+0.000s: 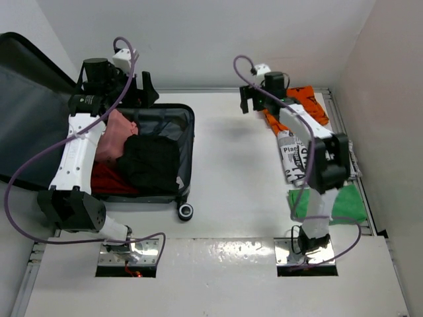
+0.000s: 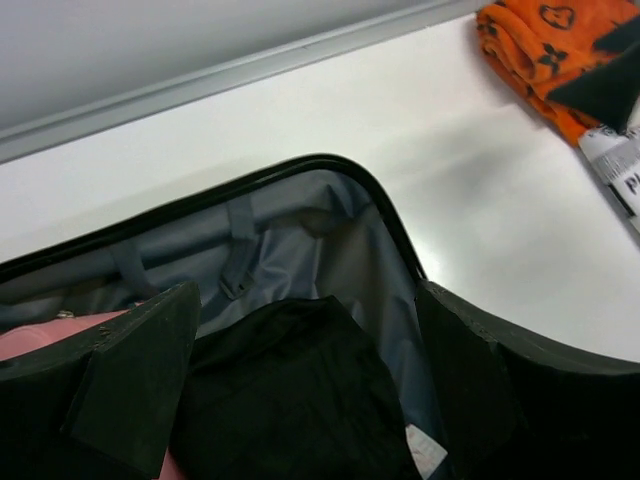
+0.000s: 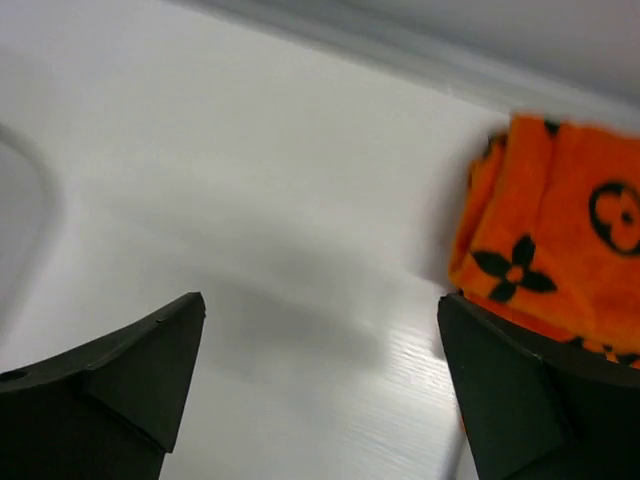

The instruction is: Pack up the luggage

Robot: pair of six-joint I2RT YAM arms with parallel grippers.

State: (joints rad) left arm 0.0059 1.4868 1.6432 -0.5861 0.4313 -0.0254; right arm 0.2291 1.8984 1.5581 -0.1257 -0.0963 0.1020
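Note:
The luggage [image 1: 189,135] lies open at the left, its dark grey lid [image 1: 26,112] flung back. In it lie a pink garment [image 1: 115,135], a black garment [image 1: 149,162] and a red one [image 1: 109,178]. My left gripper [image 1: 147,92] is open and empty above the case's far edge. In the left wrist view the left gripper [image 2: 305,300] has the black garment [image 2: 290,390] below the gap between its fingers, with the grey lining [image 2: 300,235] behind. My right gripper [image 1: 250,102] is open and empty over bare table, and in the right wrist view [image 3: 320,300] an orange patterned cloth [image 3: 560,210] lies just to its right.
The orange cloth [image 1: 310,102], a white printed garment [image 1: 294,155] and a green cloth [image 1: 337,201] lie along the right side under the right arm. A black caster [image 1: 186,211] sticks out at the case's near corner. White walls close in the back and right.

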